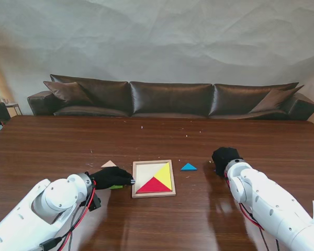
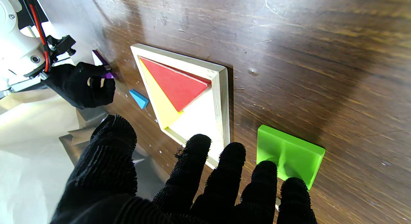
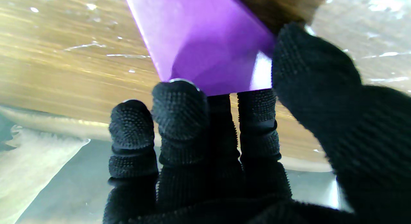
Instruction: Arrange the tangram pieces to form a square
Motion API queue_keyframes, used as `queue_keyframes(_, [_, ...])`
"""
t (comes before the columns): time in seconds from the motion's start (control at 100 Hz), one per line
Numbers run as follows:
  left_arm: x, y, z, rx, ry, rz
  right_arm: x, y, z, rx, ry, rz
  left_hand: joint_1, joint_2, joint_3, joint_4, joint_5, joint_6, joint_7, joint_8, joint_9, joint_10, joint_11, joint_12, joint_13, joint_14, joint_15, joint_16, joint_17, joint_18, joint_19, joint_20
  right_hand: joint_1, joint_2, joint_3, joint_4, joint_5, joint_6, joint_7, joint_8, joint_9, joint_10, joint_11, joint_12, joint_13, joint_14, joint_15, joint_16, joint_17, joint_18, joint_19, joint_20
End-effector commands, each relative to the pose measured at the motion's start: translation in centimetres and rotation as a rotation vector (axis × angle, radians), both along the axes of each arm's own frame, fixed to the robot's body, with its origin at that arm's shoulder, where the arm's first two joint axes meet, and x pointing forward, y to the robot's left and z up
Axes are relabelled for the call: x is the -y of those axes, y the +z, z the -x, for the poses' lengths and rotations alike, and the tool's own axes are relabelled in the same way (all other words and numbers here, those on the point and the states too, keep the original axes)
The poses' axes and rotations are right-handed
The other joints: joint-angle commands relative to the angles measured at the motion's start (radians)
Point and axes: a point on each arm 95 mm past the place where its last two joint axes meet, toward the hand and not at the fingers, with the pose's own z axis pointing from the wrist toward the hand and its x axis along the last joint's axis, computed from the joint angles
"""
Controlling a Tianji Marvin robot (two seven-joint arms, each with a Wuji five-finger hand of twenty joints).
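Dark wooden tabletop [image 1: 52, 146] is carrying the wooden tray [image 1: 153, 179] near its near-middle, with bare wood lying open all around. Red triangle [image 1: 153, 185] is filling the tray's near edge, apex pointing inward; yellow triangle [image 1: 164, 175] is lying along its right edge. I'm seeing my left hand [image 1: 111, 178] spread, holding nothing, fingertips over the green square [image 2: 289, 155]. My right hand [image 1: 225, 158] is pinching the purple piece [image 3: 205, 44]. Blue triangle [image 1: 188, 167] is sitting between tray and right hand.
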Motion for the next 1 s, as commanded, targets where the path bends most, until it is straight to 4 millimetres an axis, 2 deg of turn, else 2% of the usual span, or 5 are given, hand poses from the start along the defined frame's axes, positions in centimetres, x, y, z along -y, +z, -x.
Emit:
queue_keyframes(0.0, [0.0,-0.4,0.3,-0.025,-0.011,0.002,1.9,-3.6,2.0,-0.103,-0.016,0.055,0.012,0.056,0.005,0.027,0.021,0.008,0.003,0.004,0.025,0.010,0.004,0.005,0.026,0.016,0.016,0.010,0.008,0.042,0.008,0.011,0.121,0.049,0.090,0.088,0.063,-0.096,0.144,0.002,0.099,-0.018,0.067,0.056,0.009,-0.075,0.037,0.021,0.315,0.007,0.048,0.015])
queue_keyframes(0.1, [0.0,-0.4,0.3,-0.025,-0.011,0.001,1.9,-3.4,1.9,-0.085,0.012,0.066,0.011,0.056,0.004,0.027,0.023,0.008,0.004,0.004,0.025,0.008,0.004,0.005,0.027,0.013,0.017,0.011,0.008,0.041,0.008,0.011,0.125,0.057,0.091,0.091,0.054,-0.107,0.164,-0.012,0.101,-0.019,0.091,0.088,0.012,-0.088,0.070,0.032,0.325,-0.006,0.051,0.014])
queue_keyframes(0.39, [0.0,-0.4,0.3,-0.026,-0.011,0.000,1.1,-1.8,1.5,-0.009,0.086,0.086,0.011,0.056,0.004,0.027,0.025,0.008,0.004,0.004,0.025,0.010,0.004,0.005,0.027,0.014,0.017,0.010,0.008,0.041,0.008,0.011,0.136,0.012,0.112,0.087,0.072,-0.104,0.181,-0.045,0.121,-0.007,0.104,0.110,0.013,-0.110,0.127,0.047,0.370,-0.037,0.052,0.003])
queue_keyframes(0.51, [0.0,-0.4,0.3,-0.025,-0.011,0.000,0.6,-1.2,1.4,0.005,0.112,0.095,0.011,0.056,0.004,0.027,0.021,0.007,0.003,0.004,0.025,0.010,0.004,0.005,0.027,0.013,0.017,0.010,0.008,0.041,0.008,0.011,0.135,-0.006,0.120,0.084,0.080,-0.111,0.181,-0.053,0.127,-0.009,0.107,0.118,0.011,-0.123,0.146,0.054,0.375,-0.069,0.062,0.003])
queue_keyframes(0.99, [-0.1,-0.4,0.3,-0.023,-0.009,0.000,-0.5,0.0,1.4,0.043,0.176,0.091,0.011,0.056,0.003,0.027,0.022,0.006,0.004,0.004,0.026,0.008,0.005,0.005,0.028,0.014,0.017,0.011,0.008,0.040,0.008,0.011,0.140,-0.013,0.129,0.088,0.082,-0.133,0.184,-0.054,0.125,-0.016,0.115,0.145,0.011,-0.157,0.158,0.064,0.380,-0.126,0.069,-0.002])
